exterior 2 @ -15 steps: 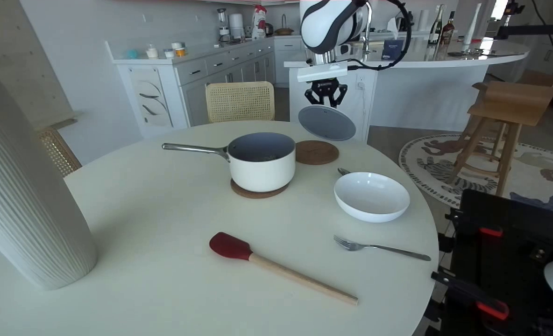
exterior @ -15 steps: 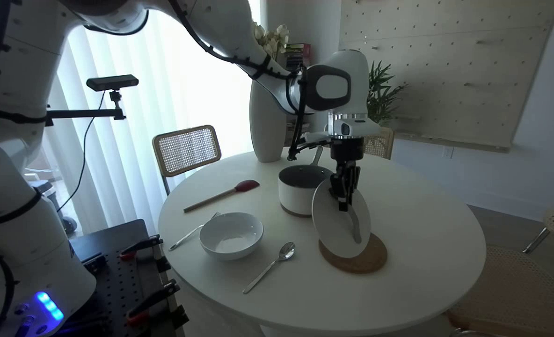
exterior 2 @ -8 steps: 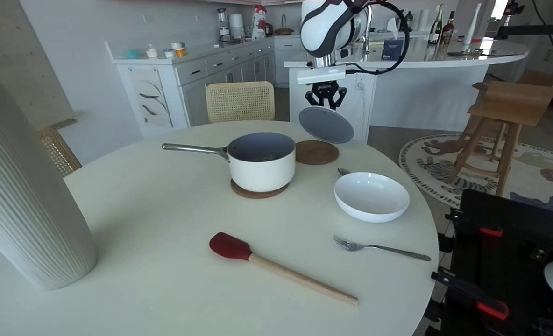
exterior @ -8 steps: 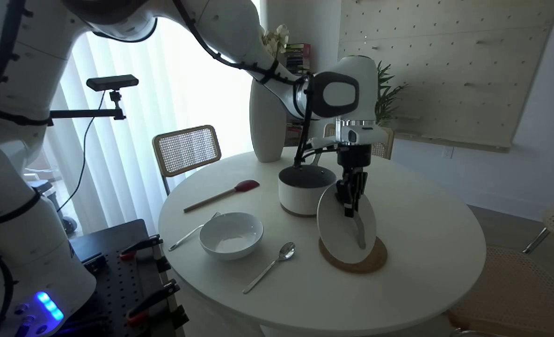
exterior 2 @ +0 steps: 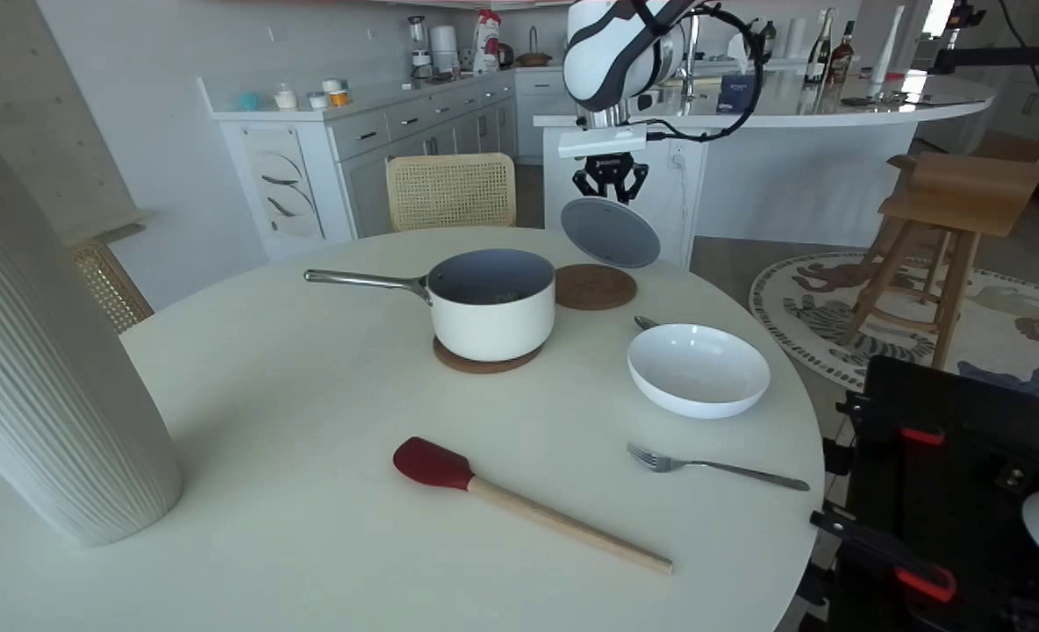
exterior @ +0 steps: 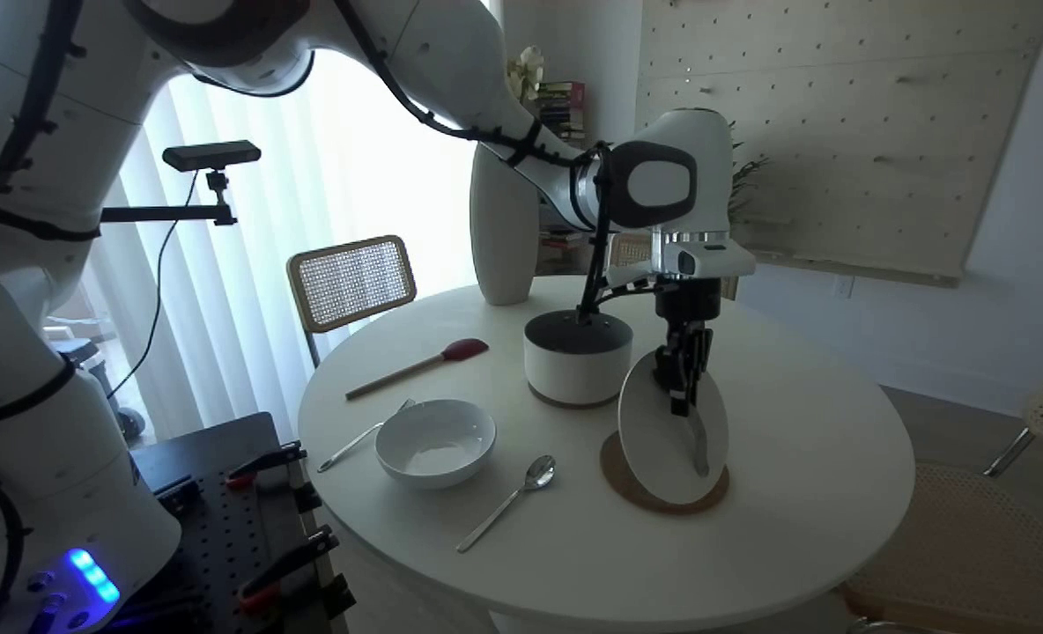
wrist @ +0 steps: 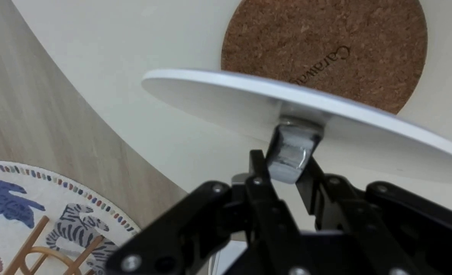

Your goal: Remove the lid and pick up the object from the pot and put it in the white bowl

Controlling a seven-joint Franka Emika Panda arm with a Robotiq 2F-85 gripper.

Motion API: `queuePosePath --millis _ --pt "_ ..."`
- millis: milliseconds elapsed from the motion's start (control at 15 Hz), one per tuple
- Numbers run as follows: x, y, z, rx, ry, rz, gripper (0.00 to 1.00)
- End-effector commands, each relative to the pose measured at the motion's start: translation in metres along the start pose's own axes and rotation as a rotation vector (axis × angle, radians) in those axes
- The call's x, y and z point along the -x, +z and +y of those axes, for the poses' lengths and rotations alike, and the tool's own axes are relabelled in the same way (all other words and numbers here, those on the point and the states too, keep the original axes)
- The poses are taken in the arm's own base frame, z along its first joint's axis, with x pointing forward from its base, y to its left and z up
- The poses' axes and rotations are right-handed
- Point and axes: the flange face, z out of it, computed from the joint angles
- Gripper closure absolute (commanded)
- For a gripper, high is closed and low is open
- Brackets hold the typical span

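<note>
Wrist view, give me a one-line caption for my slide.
The tilted white lid, held by its handle in the gripper, partly hides the cork disc on the table.

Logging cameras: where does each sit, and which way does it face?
Exterior view: near the base, facing blinds and pegboard; base and arm show.
Exterior view: near the vase, facing the kitchen; arm's end shows.
Wrist view: on the wrist, facing down at lid and cork disc; fingers show.
Both exterior views share pot and white bowl.
</note>
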Motion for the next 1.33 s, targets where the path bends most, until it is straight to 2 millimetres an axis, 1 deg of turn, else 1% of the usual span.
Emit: queuePosePath --millis 0,400,533,667,800,1000,1133,1267 --pt "-0.011 -0.007 -0.008 -0.011 -0.021 -0.007 0.94" --pt "-0.015 -0.010 -0.025 -0.016 -0.035 0.008 0.94" --pt "-0.014 -0.009 -0.030 -0.015 -0.043 0.011 0.94" --pt "-0.010 -0.015 -0.035 -0.027 -0.070 0.008 0.94" --pt "0.001 -0.035 -0.040 -0.073 -0.127 -0.009 0.94" --pt "0.023 -0.076 -0.048 -0.140 -0.221 -0.026 0.94" --pt "0.043 -0.105 -0.048 -0.164 -0.269 -0.040 0.94" --pt "0.066 -0.135 -0.048 -0.170 -0.317 -0.057 0.94"
